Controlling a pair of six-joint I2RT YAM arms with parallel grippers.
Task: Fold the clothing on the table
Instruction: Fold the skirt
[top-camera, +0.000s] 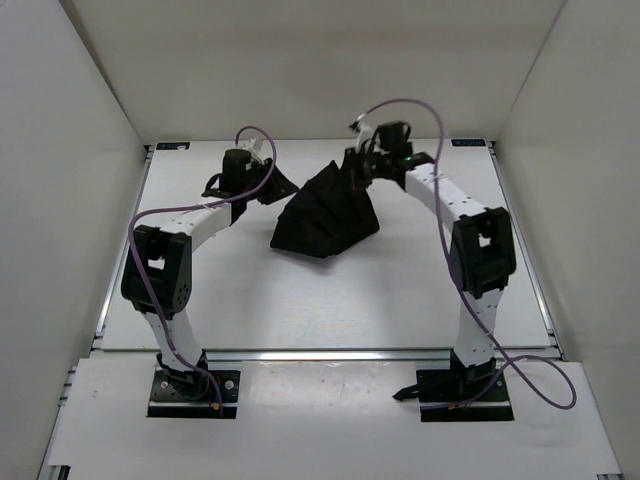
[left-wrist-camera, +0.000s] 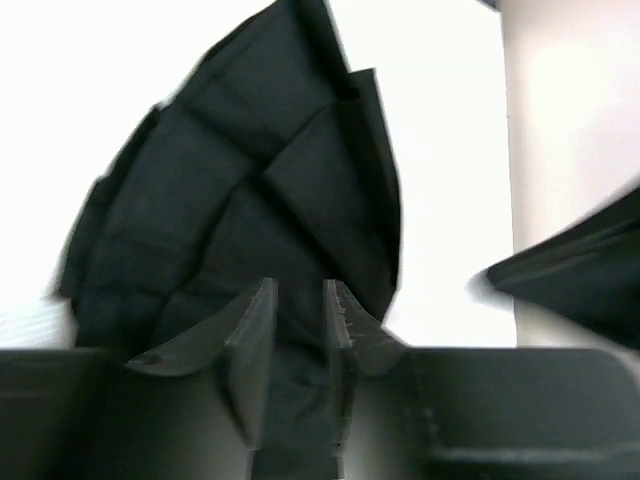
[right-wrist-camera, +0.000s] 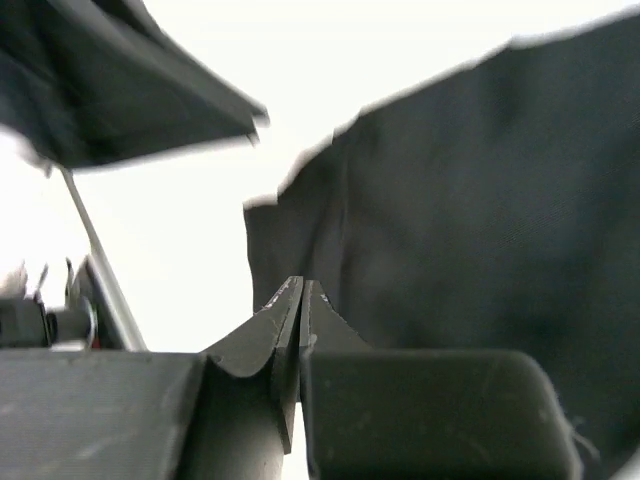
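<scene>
The black pleated clothing (top-camera: 325, 220) sits bunched in the middle of the white table (top-camera: 250, 300), rising to a peak at its far edge. My right gripper (top-camera: 352, 165) is at that peak. In the right wrist view its jaws (right-wrist-camera: 302, 283) are pressed together, with the clothing (right-wrist-camera: 480, 200) hanging right at the tips, so it looks shut on the fabric's edge. My left gripper (top-camera: 278, 187) is at the garment's far left corner. Its fingers (left-wrist-camera: 300, 285) stand apart, and the clothing (left-wrist-camera: 230, 200) lies in and beyond the gap.
White walls close in the table on the left, right and back. A metal rail (top-camera: 330, 353) runs along the near edge, ahead of the two black base plates (top-camera: 195, 392) (top-camera: 465, 392). Purple cables loop over both arms. The other arm's dark body (left-wrist-camera: 580, 270) shows at the right of the left wrist view.
</scene>
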